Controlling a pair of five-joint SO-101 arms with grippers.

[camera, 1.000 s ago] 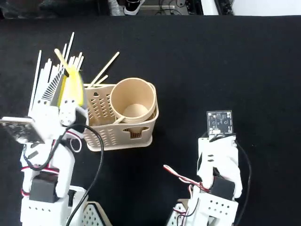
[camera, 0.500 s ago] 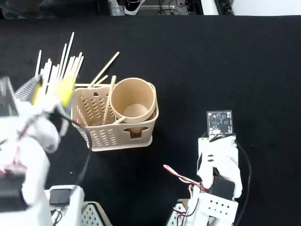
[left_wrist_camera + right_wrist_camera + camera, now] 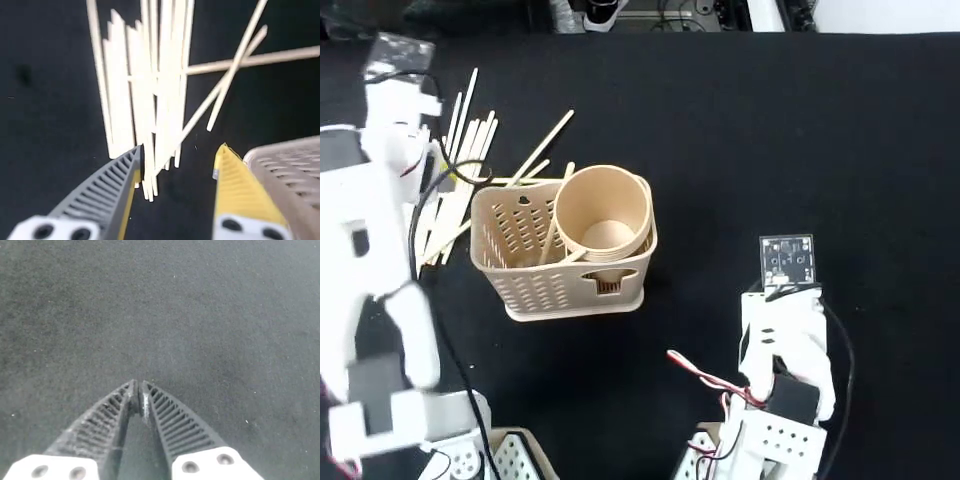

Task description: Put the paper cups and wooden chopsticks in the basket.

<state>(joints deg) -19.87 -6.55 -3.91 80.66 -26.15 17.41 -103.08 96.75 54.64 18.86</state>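
Observation:
A pile of wooden chopsticks (image 3: 460, 150) lies on the black table left of the beige basket (image 3: 525, 290). The basket holds a paper cup (image 3: 605, 215) and a few leaning chopsticks (image 3: 556, 205). My left arm (image 3: 365, 210) stretches over the pile's left side. In the left wrist view, my left gripper (image 3: 180, 149) is open just above the tips of the chopsticks (image 3: 150, 85), with the basket's corner (image 3: 290, 170) beside the yellow finger. My right gripper (image 3: 138, 386) is shut and empty over bare table.
The right arm (image 3: 785, 330) rests folded at the near right, away from the basket. Cables and equipment line the far edge of the table. Black cloth lies open to the right of the basket.
The left arm swung from beside the basket out to the far left, over the chopstick pile. One more chopstick now leans inside the basket. The right arm kept still.

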